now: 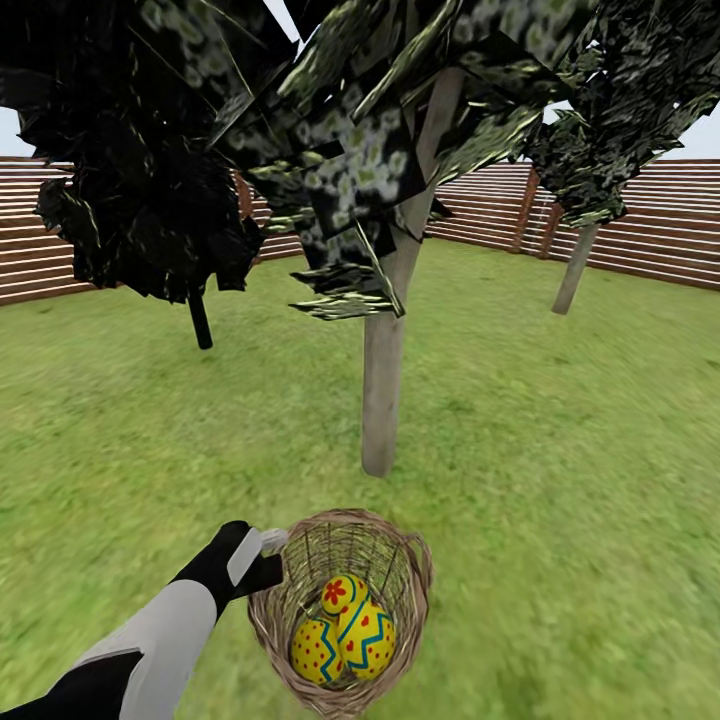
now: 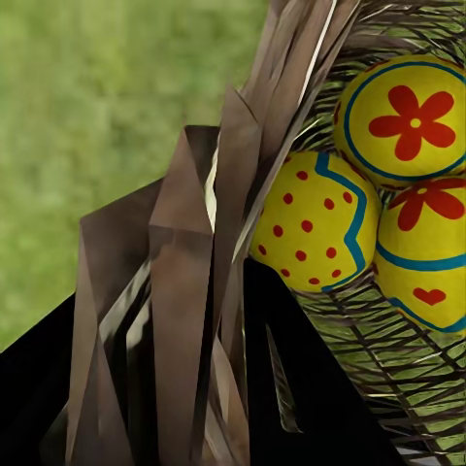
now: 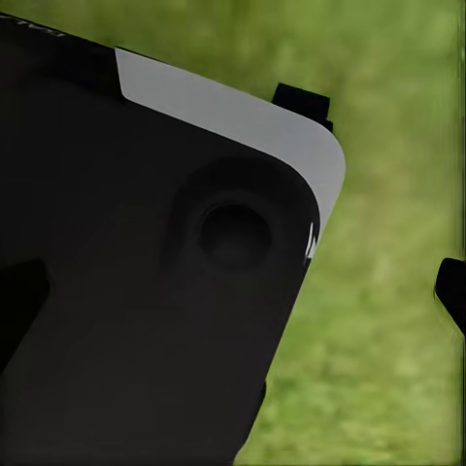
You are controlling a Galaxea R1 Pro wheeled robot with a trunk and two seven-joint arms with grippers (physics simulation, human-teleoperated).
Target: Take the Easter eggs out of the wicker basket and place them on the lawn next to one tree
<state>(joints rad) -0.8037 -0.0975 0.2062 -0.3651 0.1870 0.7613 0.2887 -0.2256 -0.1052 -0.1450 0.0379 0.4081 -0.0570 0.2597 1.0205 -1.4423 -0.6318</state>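
The wicker basket (image 1: 300,660) sits low in the head view, just in front of me, with the three Easter eggs (image 1: 345,630) piled inside. My left gripper (image 1: 268,560) is shut on the basket's near-left rim. In the left wrist view the woven rim (image 2: 194,291) runs between the dark fingers (image 2: 311,408), and the eggs (image 2: 311,223) lie close beside it. A tree (image 1: 382,400) with a pale trunk rises from the lawn (image 1: 560,480) a short way beyond the basket. My right gripper (image 3: 236,301) hangs open over grass beside my own dark body, holding nothing.
A second pale-trunked tree (image 1: 574,270) stands at the back right. A thin black-trunked tree (image 1: 200,320) is at the back left. The slatted wooden fence (image 1: 660,230) rings the garden. Low foliage (image 1: 340,200) hangs over the nearest trunk.
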